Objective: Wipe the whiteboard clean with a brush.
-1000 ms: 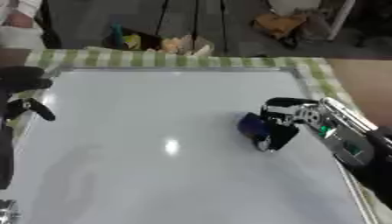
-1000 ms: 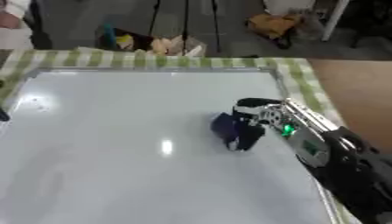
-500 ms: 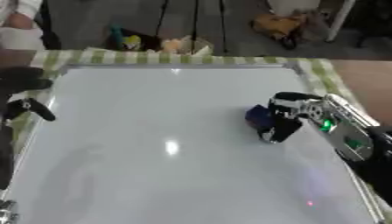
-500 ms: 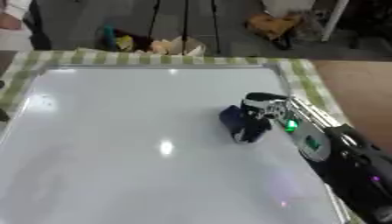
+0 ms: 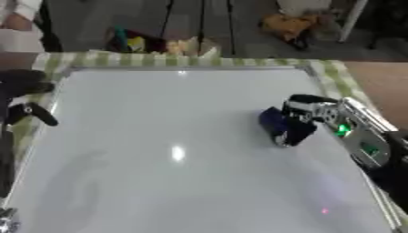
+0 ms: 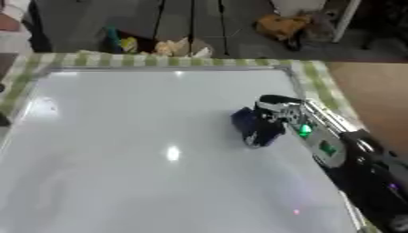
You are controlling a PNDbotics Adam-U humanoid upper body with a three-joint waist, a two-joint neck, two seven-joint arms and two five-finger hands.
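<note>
No text, label, brand, number or sign can be read anywhere in either view. The whiteboard (image 5: 175,136) carries no legible writing, only faint smears toward 8 o'clock. The right arm (image 6: 327,145) shows small green lights at 3 o'clock, but no readable marking.

You are looking at a green-and-white checked cloth (image 5: 119,60) lying along the upper part of the frame and running down the right side. Beyond it, on the dark floor (image 5: 239,32), a small heap of colourful items (image 5: 151,44) is sitting at upper centre-left, and an orange-brown bundle (image 5: 293,25) is lying at upper right.
</note>
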